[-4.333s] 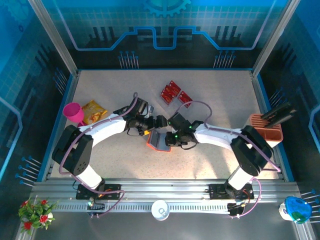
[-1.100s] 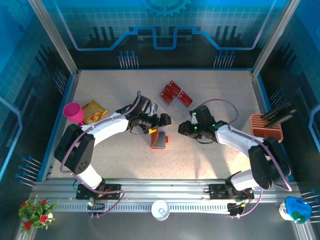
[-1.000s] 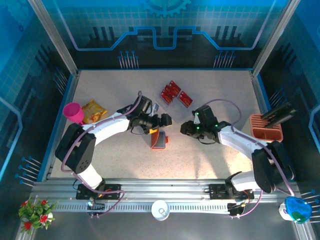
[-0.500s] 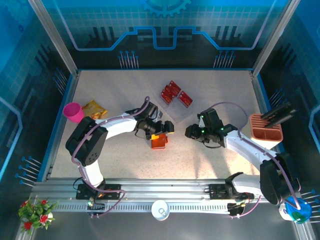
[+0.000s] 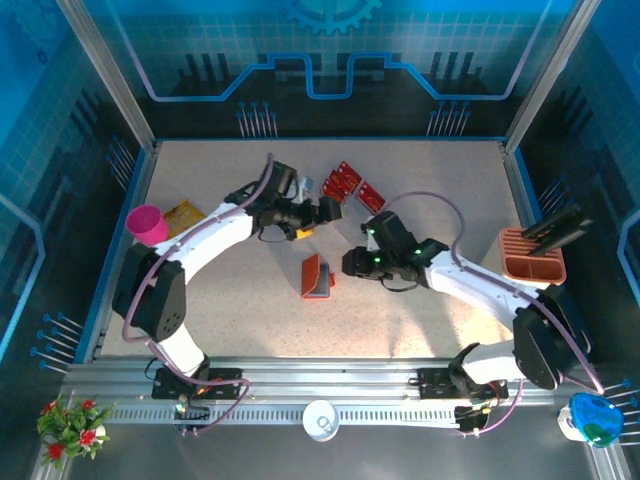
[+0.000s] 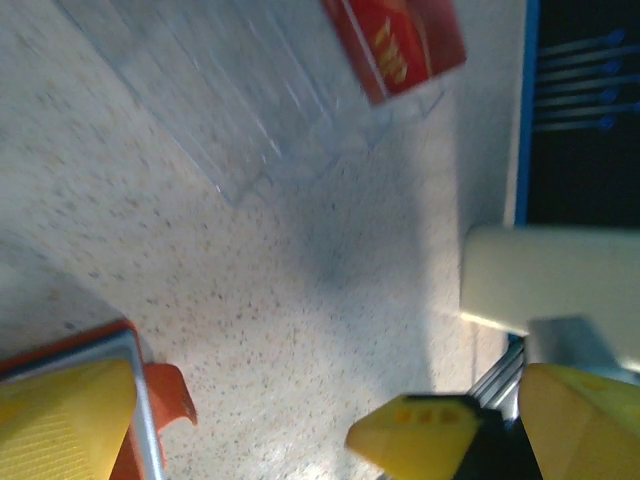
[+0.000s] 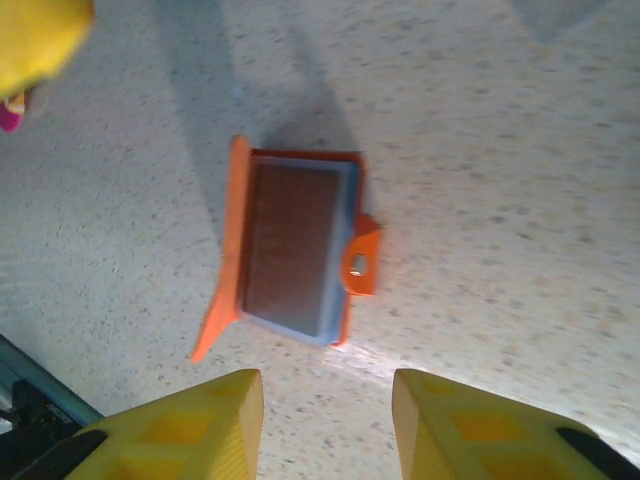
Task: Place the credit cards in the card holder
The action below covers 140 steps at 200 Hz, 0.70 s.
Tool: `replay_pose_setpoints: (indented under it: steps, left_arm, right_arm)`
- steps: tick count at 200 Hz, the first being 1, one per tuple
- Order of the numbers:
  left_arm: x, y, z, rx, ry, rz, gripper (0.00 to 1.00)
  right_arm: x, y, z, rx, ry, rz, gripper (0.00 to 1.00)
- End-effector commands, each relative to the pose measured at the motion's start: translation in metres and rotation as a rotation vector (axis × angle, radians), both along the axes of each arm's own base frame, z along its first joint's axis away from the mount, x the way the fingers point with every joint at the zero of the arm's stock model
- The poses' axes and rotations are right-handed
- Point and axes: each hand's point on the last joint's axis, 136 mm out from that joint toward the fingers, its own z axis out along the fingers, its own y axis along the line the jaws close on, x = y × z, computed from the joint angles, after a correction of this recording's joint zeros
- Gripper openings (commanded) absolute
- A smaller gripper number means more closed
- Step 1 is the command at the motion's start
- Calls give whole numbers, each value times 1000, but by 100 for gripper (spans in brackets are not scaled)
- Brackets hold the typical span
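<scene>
Two groups of red credit cards [image 5: 340, 182] [image 5: 370, 197] lie at the back of the table; the left wrist view has one of them [image 6: 395, 40] on a clear sheet. The orange card holder [image 5: 318, 277] lies open mid-table with its grey pocket [image 7: 295, 250] facing up. My left gripper [image 5: 318, 220] [image 6: 330, 420] hovers open and empty between holder and cards. My right gripper [image 5: 348, 264] [image 7: 325, 420] is open just right of the holder, with bare table between its fingers. An orange corner of the holder [image 6: 170, 395] peeks beside my left finger.
A pink cup [image 5: 147, 222] and a yellow snack bag [image 5: 183, 213] sit at the left. An orange slotted rack [image 5: 533, 255] with a black item stands at the right edge. A clear plastic sheet [image 6: 280, 110] lies under the cards.
My left gripper has lifted off the card holder and swung back toward the cards. The holder now lies free and open. My right gripper has risen and is just right of the holder.
</scene>
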Motion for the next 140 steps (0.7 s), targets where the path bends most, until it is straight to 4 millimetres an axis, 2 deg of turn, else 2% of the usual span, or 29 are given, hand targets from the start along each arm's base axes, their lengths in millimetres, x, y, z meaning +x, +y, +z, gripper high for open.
replay_pose_setpoints:
  steps: [1, 20, 38, 53, 67, 93, 140]
  left_arm:
    - [5, 34, 18, -5, 3, 65, 99]
    - [8, 62, 11, 43, 23, 118, 99]
    - [4, 83, -5, 102, 74, 162, 99]
    - [-1, 94, -19, 127, 114, 188, 99]
    - [-7, 98, -30, 136, 140, 193, 99]
    - [-17, 100, -48, 152, 182, 183, 99]
    - [-29, 99, -69, 179, 210, 123, 99]
  right_arm:
    - [3, 32, 8, -18, -32, 58, 39]
    - [2, 66, 7, -28, -36, 137, 39]
    - [2, 96, 7, -34, -42, 204, 38]
    - [3, 116, 6, -38, -42, 246, 38]
    - [4, 126, -1, -43, -31, 261, 37]
    - [8, 120, -20, -81, -2, 238, 34]
    - [3, 82, -53, -139, 45, 160, 26]
